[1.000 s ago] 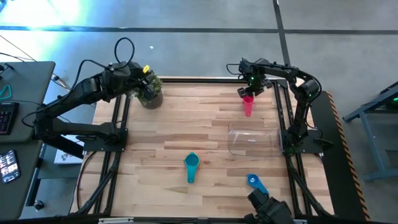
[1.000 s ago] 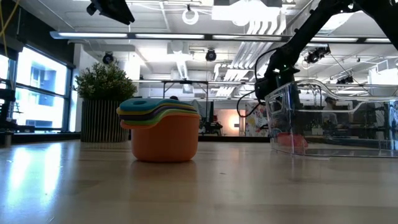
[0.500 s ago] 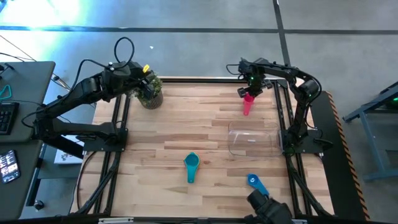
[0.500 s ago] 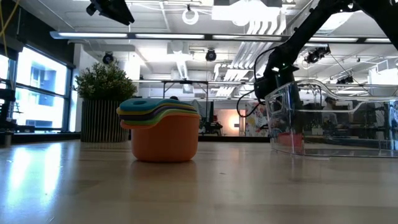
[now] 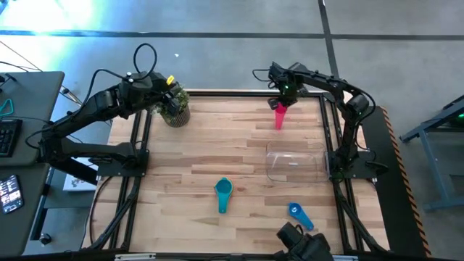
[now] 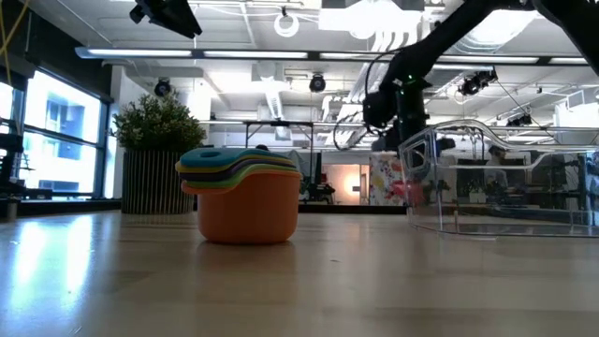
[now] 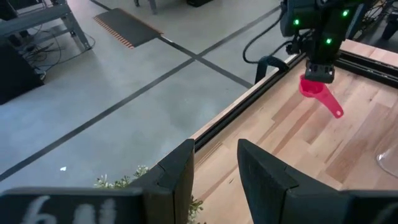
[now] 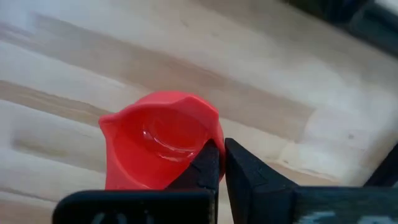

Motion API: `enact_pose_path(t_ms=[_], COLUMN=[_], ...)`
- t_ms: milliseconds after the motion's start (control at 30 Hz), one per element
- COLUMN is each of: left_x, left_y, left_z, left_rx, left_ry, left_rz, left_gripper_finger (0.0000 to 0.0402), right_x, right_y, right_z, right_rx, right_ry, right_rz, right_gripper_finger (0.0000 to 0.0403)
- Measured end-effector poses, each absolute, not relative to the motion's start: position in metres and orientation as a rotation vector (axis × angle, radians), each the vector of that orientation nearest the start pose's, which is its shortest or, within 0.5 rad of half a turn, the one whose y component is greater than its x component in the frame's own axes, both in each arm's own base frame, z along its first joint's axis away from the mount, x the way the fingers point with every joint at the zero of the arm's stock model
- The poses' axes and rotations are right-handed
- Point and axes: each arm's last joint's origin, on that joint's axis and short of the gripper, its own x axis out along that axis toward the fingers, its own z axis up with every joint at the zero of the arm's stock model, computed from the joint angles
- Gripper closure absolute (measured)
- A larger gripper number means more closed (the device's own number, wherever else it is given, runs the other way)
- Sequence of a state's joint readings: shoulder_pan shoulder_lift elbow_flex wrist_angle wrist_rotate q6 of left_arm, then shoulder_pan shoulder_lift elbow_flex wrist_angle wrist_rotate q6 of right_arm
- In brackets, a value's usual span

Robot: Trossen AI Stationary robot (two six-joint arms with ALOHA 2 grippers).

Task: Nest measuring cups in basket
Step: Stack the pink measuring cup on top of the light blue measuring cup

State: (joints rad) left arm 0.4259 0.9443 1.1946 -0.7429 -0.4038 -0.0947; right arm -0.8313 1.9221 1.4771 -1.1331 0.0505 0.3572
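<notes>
The magenta cup (image 5: 279, 116) is pinched at its rim by the right gripper (image 5: 283, 104), lifted; it is judged due for carrying to the nested stack; the left gripper (image 7: 212, 168), spread, is kept by the plant (image 5: 172, 106).

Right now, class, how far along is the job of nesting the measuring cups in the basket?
Done: a nested stack of several cups stands on the table, not in the basket, which looks empty. In hand: the right gripper is shut on the magenta cup, lifted near the table's far edge. Left: that cup, the loose blue cup, then the stack. The left gripper waits over the plant.
</notes>
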Motion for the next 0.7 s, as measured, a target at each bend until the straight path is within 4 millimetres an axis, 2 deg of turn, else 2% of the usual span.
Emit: enact_pose_path(t_ms=[333, 700], left_x=[0.151, 0.151], left_y=[0.081, 0.081], left_z=[0.392, 0.392], left_rx=[-0.100, -0.125], left_ry=[0.465, 0.454], left_rz=[0.838, 0.844], left_gripper_finger=[0.0289, 0.0289], right_x=[0.264, 0.297], right_y=[-0.264, -0.233], right_z=[0.252, 0.294], right_rx=[0.801, 0.705], right_ry=[1.295, 1.253], right_rz=[-0.912, -0.819], right_gripper_finger=[0.0402, 0.0403])
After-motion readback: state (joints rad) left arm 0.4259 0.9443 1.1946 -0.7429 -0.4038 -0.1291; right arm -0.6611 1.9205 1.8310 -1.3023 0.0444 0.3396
